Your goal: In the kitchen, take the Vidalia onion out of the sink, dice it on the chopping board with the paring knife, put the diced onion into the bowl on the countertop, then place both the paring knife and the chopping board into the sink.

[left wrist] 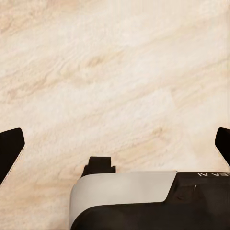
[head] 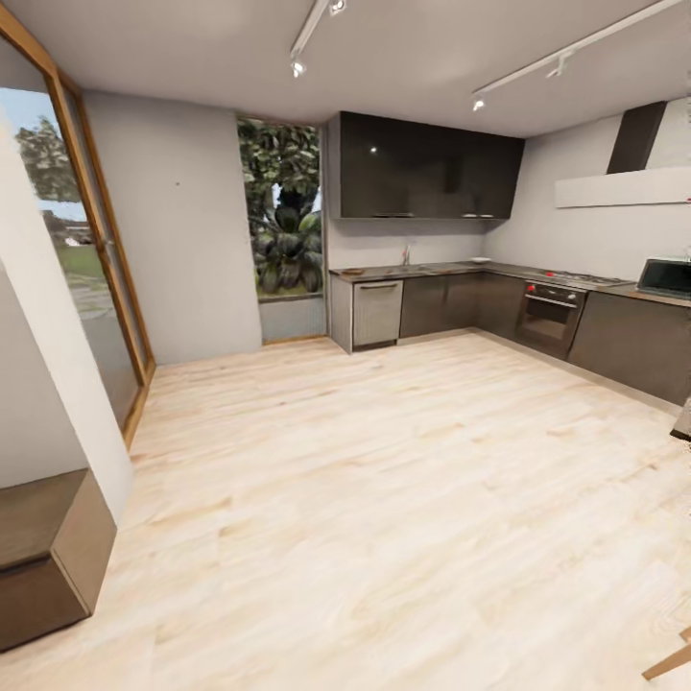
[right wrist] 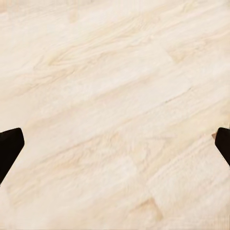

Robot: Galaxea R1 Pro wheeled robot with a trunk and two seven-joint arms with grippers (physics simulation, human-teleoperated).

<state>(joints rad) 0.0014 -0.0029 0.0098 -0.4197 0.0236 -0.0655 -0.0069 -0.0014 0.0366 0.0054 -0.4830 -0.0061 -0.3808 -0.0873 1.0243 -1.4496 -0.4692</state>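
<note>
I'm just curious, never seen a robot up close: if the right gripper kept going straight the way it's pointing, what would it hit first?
Probably the pale wooden plank floor: the open right gripper points at it, with nothing between its black fingertips.

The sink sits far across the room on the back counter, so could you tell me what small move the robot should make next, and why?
Probably drive the base forward over the wooden floor toward the sink, marked by its tap on the far countertop. It is well out of arm's reach, and both grippers, left gripper and right gripper, are open and empty above bare floor, so nothing can be picked yet.
</note>
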